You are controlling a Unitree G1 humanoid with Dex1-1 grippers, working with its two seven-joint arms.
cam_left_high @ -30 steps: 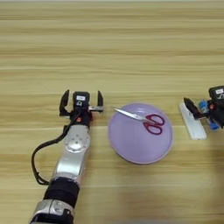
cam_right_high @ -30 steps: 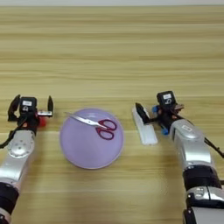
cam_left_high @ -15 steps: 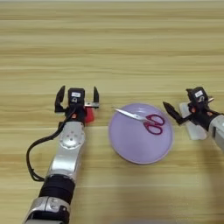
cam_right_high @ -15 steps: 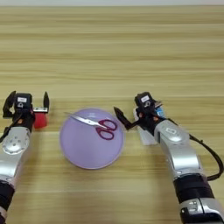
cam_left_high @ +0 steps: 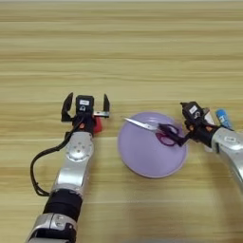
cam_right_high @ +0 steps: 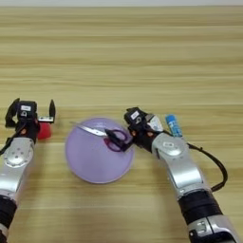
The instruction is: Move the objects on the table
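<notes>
While the scissors (cam_right_high: pixel 103 134) lie on the lilac plate (cam_right_high: pixel 97 163) with their blades pointing toward the robot's left, the right pincer (cam_right_high: pixel 124 139) sits right at their purple-red handles at the plate's right rim; whether its fingers have closed on them I cannot tell. The blue glue stick (cam_right_high: pixel 173 125) lies on the tabletop (cam_left_high: pixel 121 52) just beyond that arm. The left pincer (cam_left_high: pixel 86 107) stands wide apart over the small red block (cam_left_high: pixel 97 124), left of the plate.
</notes>
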